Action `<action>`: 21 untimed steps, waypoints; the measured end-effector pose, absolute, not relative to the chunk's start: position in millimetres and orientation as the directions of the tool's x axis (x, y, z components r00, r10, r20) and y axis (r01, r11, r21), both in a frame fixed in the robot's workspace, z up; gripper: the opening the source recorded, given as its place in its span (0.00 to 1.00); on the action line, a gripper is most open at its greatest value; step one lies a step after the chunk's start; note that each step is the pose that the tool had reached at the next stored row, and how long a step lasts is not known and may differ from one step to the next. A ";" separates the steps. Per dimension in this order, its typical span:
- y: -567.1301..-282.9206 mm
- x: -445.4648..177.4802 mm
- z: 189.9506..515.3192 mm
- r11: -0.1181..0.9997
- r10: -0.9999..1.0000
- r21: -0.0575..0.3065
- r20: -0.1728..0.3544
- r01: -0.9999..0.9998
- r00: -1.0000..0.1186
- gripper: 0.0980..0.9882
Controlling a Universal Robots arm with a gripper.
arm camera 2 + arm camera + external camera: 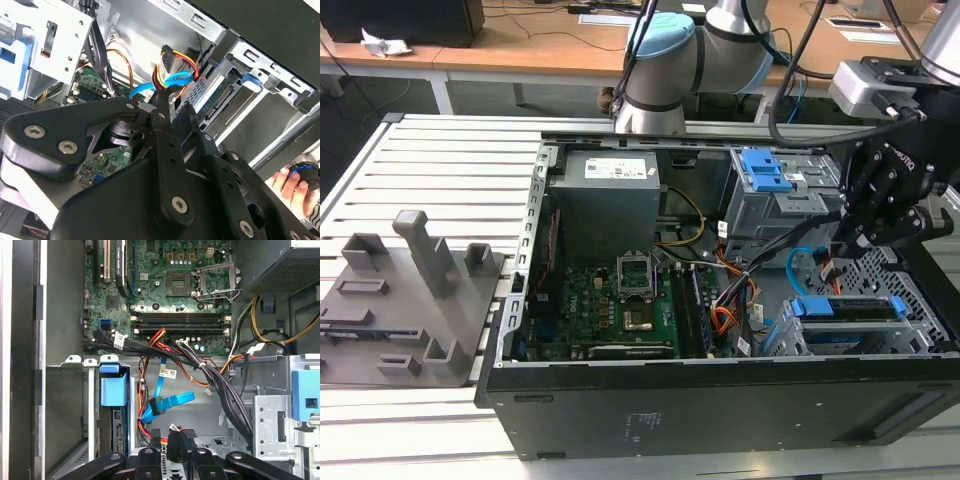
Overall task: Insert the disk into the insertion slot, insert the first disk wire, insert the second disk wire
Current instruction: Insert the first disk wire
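Note:
The disk (847,308), silver with a blue carrier bracket, sits inside the insertion slot (790,340), a perforated metal cage at the case's front corner on the exterior view's right. In the first wrist view its blue bracket (114,390) shows at the cage mouth. My gripper (865,238) hangs over the cage, just behind the disk. A loose blue flat wire (172,401) loops right in front of the gripper (173,435). A black connector on red, yellow and orange wires (167,52) hangs beyond the gripper (175,101), near the disk's rear edge (220,97).
The open case holds a motherboard (620,300), a power supply (605,195) and a grey bay with a blue latch (770,180). Thick black cable bundles (220,385) cross beside the cage. A grey fixture (410,290) lies on the slatted table. A person's hand (292,182) is outside the case wall.

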State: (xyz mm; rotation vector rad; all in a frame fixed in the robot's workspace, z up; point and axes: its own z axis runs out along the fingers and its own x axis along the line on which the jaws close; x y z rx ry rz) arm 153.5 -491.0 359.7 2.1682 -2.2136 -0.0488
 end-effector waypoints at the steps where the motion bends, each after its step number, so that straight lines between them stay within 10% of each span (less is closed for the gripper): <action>1: -491.0 153.5 357.3 0.021 -1.000 0.052 0.008 -0.998 -0.021 0.23; 21: -485.6 153.5 353.9 0.022 -1.000 0.053 0.024 -0.998 -0.021 0.23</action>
